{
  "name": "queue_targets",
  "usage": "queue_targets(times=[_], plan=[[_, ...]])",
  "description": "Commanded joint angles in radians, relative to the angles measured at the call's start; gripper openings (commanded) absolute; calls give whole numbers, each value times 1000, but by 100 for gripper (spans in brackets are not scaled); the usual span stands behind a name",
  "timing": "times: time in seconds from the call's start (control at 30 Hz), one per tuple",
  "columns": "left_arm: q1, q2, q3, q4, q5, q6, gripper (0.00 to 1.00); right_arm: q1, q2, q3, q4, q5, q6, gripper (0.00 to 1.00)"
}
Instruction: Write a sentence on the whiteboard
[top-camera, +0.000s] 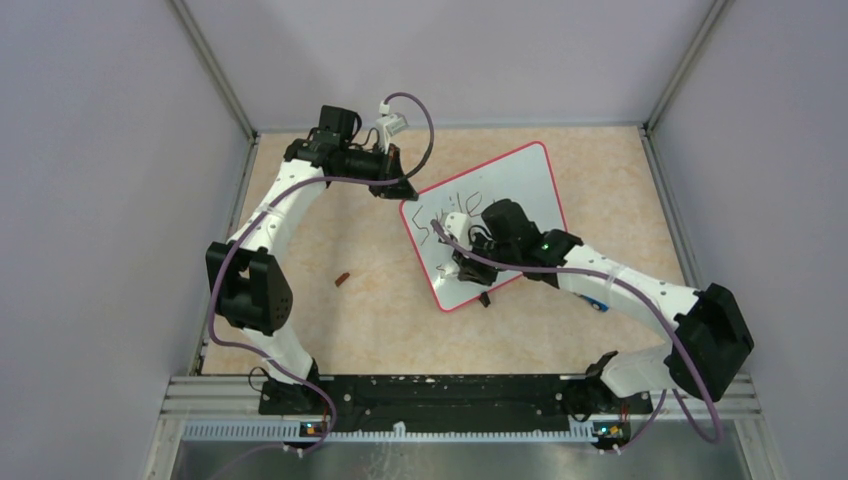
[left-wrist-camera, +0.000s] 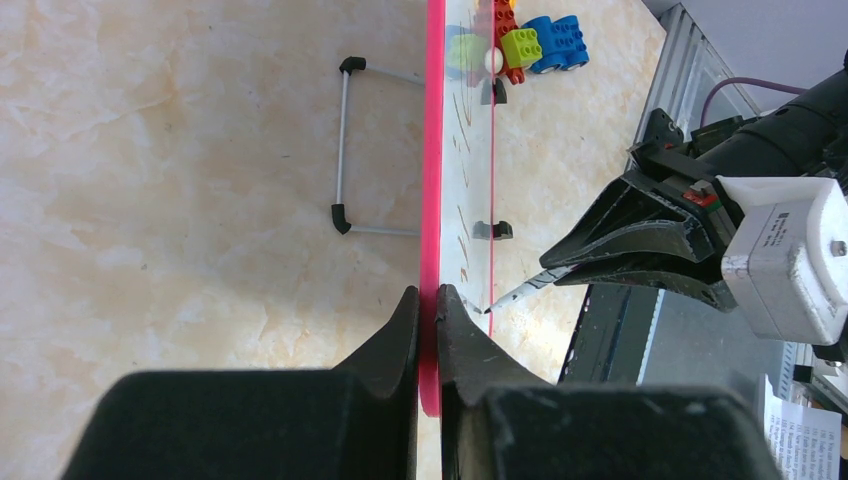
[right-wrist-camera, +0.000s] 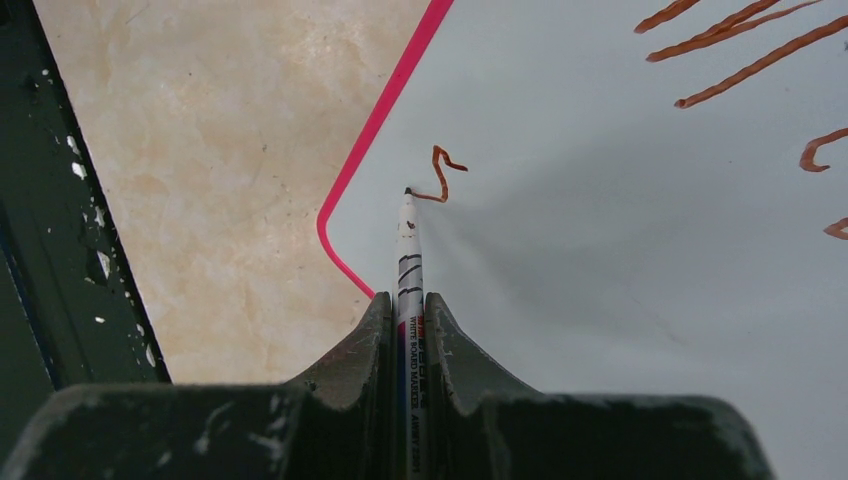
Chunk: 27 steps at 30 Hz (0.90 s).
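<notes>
The whiteboard (top-camera: 522, 178) sits on the table (top-camera: 380, 325) right of centre, turned so that its corners point toward the table edges. Its red-pink rim (right-wrist-camera: 388, 95) encloses a white writing face. The board is tilted up, not lying flat.

Left arm: the left fingers (left-wrist-camera: 408, 320) are closed on the rim (left-wrist-camera: 433, 150) at the board's far-left corner, one finger on each side, with no gap visible. The left wrist view looks along the board nearly edge-on.

Right arm: the right fingers (right-wrist-camera: 378, 325) are fully closed on a whiteboard marker (right-wrist-camera: 408, 262), which lies along the slot between them and projects forward. The marker tip touches the writing face just inside the near-left rounded corner.

The sentence (top-camera: 456, 207) is only partly present. The top view shows one line of brownish-red handwriting across the far-left part of the face, reading approximately "Smile". In the right wrist view a short hooked stroke (right-wrist-camera: 441, 172) ends at the marker tip, well apart from the first-line strokes (right-wrist-camera: 740, 40).

Other items:
- A small brown-red piece (top-camera: 343, 279) lies on the table left of the board.
- Coloured toy blocks (left-wrist-camera: 530, 42) stand to the right of the board in the left wrist view.
- A thin wire frame (left-wrist-camera: 345, 150) with black end caps sits beside the rim.
</notes>
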Motion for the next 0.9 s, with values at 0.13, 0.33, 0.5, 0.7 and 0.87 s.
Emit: queue_targets(times=[0.13, 0.33, 0.5, 0.7, 0.87], plan=[[-23, -13, -23, -40, -13, 15, 0, -30, -75, 58, 6, -16, 14, 0], [-23, -7, -24, -39, -10, 17, 0, -41, -56, 67, 9, 21, 5, 0], [-23, -10, -27, -38, -9, 17, 0, -41, -27, 78, 18, 30, 2, 0], [-23, -13, -26, -38, -12, 18, 0, -63, -16, 85, 25, 60, 3, 0], [-23, -13, -26, -40, -13, 18, 0, -92, -32, 102, 26, 50, 13, 0]])
